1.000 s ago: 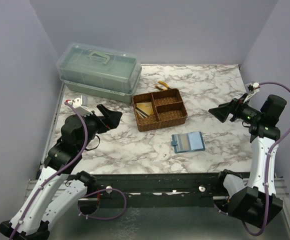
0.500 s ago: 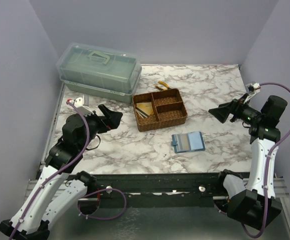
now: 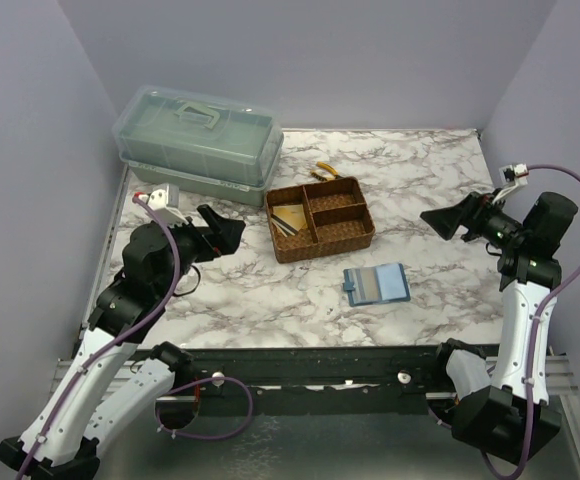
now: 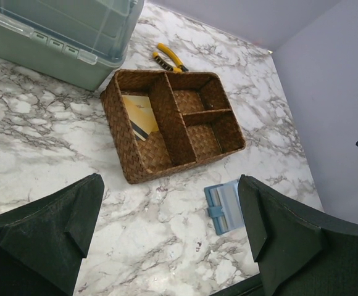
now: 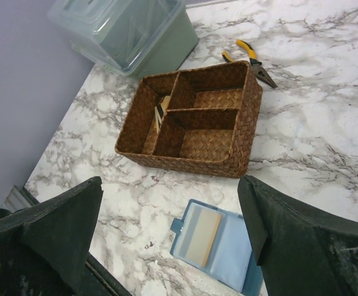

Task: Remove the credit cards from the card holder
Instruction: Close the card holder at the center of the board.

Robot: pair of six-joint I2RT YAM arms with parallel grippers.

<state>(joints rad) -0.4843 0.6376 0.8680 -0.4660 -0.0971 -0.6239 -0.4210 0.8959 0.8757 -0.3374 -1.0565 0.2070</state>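
Teal card holder (image 3: 376,284) open near woven tray (image 3: 325,246), left pincer (image 3: 228,228) and right pincer (image 3: 440,222) wide, empty

A marbled white-and-grey table (image 3: 425,180) fills the space between pale lilac walls (image 3: 350,60). Near its middle sits a brown woven tray (image 3: 330,246), turned a little askew, divided into one long compartment on the left and two smaller ones on the right. Just behind its far edge lie yellow-handled pliers (image 3: 326,172) (whether they touch the weave is hard to say). At the far left corner stands a translucent green storage box (image 3: 198,150), two tiers high, its lid (image 3: 185,125) shut, a carry handle (image 3: 198,113) on top and small latches along its side.
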